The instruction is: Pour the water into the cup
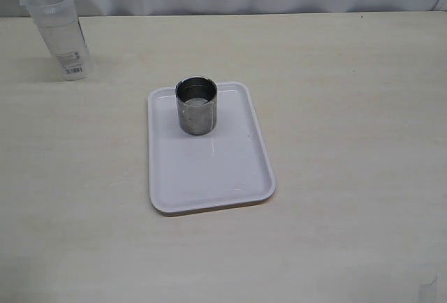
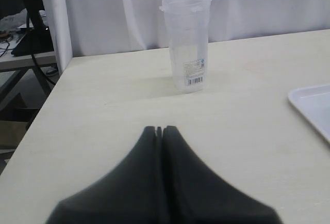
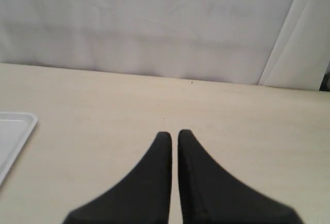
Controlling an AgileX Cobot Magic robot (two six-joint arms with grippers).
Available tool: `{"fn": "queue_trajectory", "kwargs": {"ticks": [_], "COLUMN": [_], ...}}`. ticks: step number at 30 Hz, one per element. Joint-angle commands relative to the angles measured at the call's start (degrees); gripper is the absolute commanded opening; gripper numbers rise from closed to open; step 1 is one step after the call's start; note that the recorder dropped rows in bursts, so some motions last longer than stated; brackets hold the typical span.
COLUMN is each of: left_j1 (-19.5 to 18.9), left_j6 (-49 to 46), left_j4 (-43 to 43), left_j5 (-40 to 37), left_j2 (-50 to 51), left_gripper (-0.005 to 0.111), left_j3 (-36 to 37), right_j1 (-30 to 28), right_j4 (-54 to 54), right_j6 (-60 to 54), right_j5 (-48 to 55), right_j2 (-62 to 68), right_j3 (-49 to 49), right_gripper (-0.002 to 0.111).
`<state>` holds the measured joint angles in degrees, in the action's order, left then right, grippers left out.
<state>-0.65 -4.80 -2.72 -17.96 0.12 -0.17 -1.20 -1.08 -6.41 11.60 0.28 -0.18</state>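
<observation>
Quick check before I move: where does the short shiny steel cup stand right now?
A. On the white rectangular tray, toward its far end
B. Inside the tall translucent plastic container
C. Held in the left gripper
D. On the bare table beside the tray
A: the short shiny steel cup stands upright on the white rectangular tray, near its far end, and no gripper holds it.

Far left, the plastic container (image 1: 57,31): print on its label (image 2: 194,72) too small to read; the water level cannot be made out through the translucent wall. The cup (image 1: 196,105): interior shadowed, and the pale patch at its bottom is possibly a reflection. The tray (image 2: 315,108): only one corner shows in each wrist view, the rest cut by the picture's edge. The left gripper (image 2: 159,129) and right gripper (image 3: 174,133): wider finger bases blurred and cut off at the edge. Near right of the exterior view: a faint pale smudge (image 1: 427,287), unidentifiable.
</observation>
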Motion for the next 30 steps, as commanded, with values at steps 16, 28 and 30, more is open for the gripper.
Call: {"fn": "queue_trajectory", "kwargs": {"ticks": [16, 28, 30], "left_j1": [0.4, 0.4, 0.4], "left_j6": [0.1, 0.1, 0.1], "left_j4": [0.3, 0.3, 0.3], "left_j5": [0.4, 0.4, 0.4], "left_j2": [-0.1, -0.1, -0.1], "left_gripper": [0.0, 0.0, 0.0], "left_j3": [0.2, 0.2, 0.2], "right_j1": [-0.4, -0.4, -0.4], "right_j4": [0.2, 0.2, 0.2], "right_j6": [-0.2, 0.0, 0.0], "right_j5": [7.9, 7.9, 7.9], "right_j2": [-0.3, -0.3, -0.3], "right_j3": [0.2, 0.2, 0.2], "right_gripper": [0.004, 0.004, 0.004]}}
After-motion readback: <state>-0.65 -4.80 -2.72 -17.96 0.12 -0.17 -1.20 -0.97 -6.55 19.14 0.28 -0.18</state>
